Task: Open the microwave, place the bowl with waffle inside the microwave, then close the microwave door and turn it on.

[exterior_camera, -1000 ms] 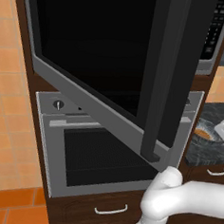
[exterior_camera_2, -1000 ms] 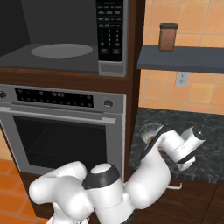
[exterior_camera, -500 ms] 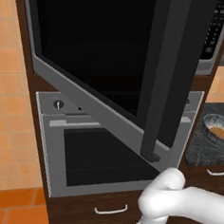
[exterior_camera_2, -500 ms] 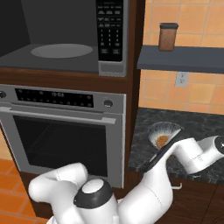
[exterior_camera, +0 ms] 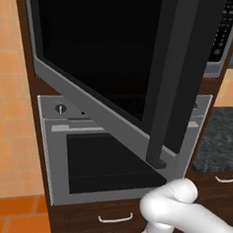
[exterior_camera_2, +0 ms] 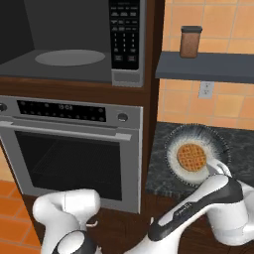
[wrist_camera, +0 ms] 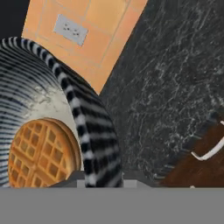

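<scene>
Bowl with waffle is in the air above the counter: light, rigid, best pinched by its rim; the gripper holds it.

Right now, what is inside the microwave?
The microwave stands open; inside lies a flat round turntable with nothing on it. The left of the cavity is cut off. The bowl with waffle is held above the counter.

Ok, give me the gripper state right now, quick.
Gripper: at the rim of the bowl with waffle, one finger on each side of it; it is shut on the rim.
</scene>
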Tool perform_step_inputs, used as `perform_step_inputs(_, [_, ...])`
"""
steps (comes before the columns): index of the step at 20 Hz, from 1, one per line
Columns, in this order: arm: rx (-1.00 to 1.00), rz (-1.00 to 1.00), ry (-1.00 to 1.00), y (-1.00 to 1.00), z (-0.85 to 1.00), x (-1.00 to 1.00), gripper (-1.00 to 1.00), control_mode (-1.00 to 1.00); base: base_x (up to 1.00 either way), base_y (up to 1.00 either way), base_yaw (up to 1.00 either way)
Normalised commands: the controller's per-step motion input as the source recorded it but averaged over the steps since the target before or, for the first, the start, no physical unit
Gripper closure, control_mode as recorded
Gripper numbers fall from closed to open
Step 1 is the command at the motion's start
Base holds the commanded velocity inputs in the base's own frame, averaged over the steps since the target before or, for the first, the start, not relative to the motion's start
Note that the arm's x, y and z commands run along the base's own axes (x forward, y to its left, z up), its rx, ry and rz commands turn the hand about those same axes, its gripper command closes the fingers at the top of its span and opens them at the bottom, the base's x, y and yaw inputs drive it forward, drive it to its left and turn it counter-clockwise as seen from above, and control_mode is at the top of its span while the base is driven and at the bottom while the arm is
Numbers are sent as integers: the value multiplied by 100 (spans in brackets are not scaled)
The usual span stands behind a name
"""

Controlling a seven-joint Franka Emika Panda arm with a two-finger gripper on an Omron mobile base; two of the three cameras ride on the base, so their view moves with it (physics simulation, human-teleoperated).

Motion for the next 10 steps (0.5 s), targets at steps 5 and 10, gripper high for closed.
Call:
perform_step_inputs(5, [0,0,-26,92,84,-89,100,-100,0,0,0])
perform_step_inputs(10, [-7,0,-6,100,100,-48,100,-100,0,0,0])
